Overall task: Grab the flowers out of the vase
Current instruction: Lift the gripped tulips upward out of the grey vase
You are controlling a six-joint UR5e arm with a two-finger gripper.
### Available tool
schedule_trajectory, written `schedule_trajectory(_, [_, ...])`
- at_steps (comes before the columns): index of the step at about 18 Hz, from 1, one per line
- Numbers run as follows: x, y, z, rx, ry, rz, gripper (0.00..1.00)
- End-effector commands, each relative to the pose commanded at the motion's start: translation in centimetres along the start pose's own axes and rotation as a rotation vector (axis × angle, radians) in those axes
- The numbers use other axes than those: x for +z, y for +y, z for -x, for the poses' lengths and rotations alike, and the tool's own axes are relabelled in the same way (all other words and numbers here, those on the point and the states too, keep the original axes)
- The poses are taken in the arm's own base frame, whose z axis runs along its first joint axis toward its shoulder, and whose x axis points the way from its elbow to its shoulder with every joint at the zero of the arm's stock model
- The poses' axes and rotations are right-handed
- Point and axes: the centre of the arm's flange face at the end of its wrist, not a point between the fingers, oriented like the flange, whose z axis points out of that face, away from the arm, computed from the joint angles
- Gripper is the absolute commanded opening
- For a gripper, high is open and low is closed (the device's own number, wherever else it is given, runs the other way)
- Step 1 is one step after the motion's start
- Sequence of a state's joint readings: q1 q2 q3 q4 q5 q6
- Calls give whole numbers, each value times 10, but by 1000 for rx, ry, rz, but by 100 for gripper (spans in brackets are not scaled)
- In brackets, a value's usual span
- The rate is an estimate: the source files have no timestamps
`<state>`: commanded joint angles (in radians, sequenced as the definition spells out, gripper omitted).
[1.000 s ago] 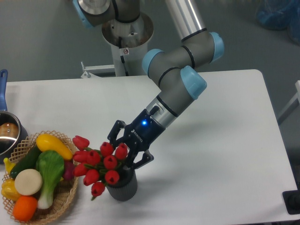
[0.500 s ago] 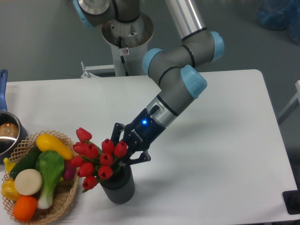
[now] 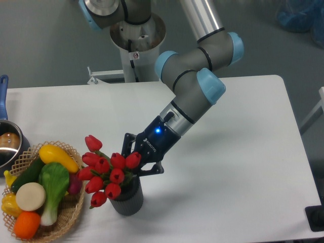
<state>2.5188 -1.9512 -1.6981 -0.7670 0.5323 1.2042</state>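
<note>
The flowers [image 3: 105, 169], a bunch of red tulip buds with green leaves, stand in the dark grey ribbed vase [image 3: 126, 200] near the table's front edge and lean left. My gripper [image 3: 135, 166] is right behind the bunch, just above the vase mouth, with its fingers closed in around the stems. The stems and fingertips are hidden by the buds. The vase stands on the table.
A wicker basket [image 3: 68, 223] with toy vegetables [image 3: 48, 177] sits at the front left, touching the flowers' left side. A metal pot [image 3: 7, 144] with a blue handle is at the left edge. The arm's base post [image 3: 135, 35] is at the back.
The gripper has closed in on the stems. The bunch has shifted up and left, and the vase has slid slightly to the left.
</note>
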Motion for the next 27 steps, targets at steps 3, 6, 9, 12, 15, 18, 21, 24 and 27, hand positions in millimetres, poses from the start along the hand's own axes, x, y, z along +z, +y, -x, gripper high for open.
schedule_trajectory(3, [-6,-7,2,3,-2,-28,19])
schedule_trajectory(6, [-24,-20,1,-15,-22,-54,19])
schedule_trajectory(9, [-44,-34,2,-45,-38,-93,19])
schedule_trajectory(12, [-61,-47,4,-65,-50,-129,19])
schedule_trajectory(15, [-71,-58,1,-84,-54,-151,19])
schedule_trajectory(18, [-73,-63,0,-86,-55,-154,19])
schedule_trajectory(21, [-76,-76,-6,-90,-38,-188,19])
schedule_trajectory(24, [-79,-85,-13,-88,-30,-205,19])
schedule_trajectory(27, [-84,-93,-17,-82,-25,-223,19])
